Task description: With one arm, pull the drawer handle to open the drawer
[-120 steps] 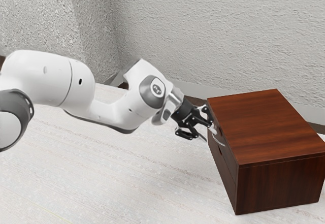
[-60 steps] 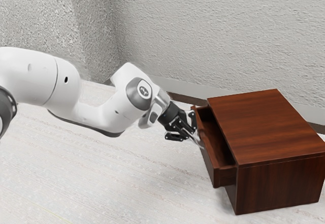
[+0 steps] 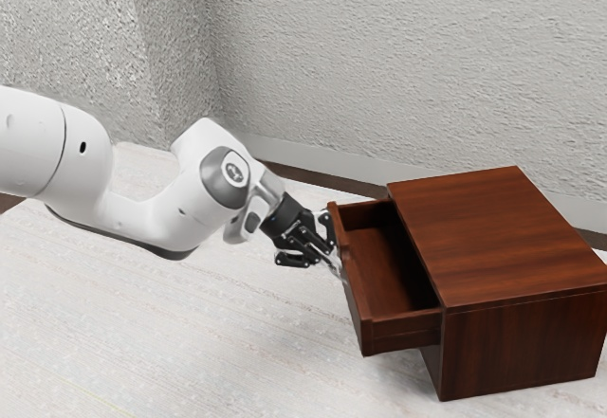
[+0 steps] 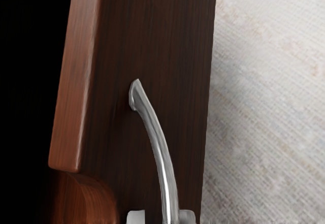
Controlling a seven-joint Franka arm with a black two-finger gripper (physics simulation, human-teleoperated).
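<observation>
Silver handle (image 4: pixel 157 148) is gripped tight in the jaws, on the front of the brown drawer (image 3: pixel 384 271). That drawer sticks partly out of the wooden box (image 3: pixel 493 228) on the pale surface (image 3: pixel 142 342). I think the best pull is straight back from the box, slow and level, so the drawer does not jam.

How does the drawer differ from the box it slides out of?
The drawer is a shallow open-topped tray, pulled partly out; the box is bigger, with a closed flat top. The drawer carries a silver handle, held by the gripper; the box's sides are plain. Both are the same reddish-brown wood.
</observation>
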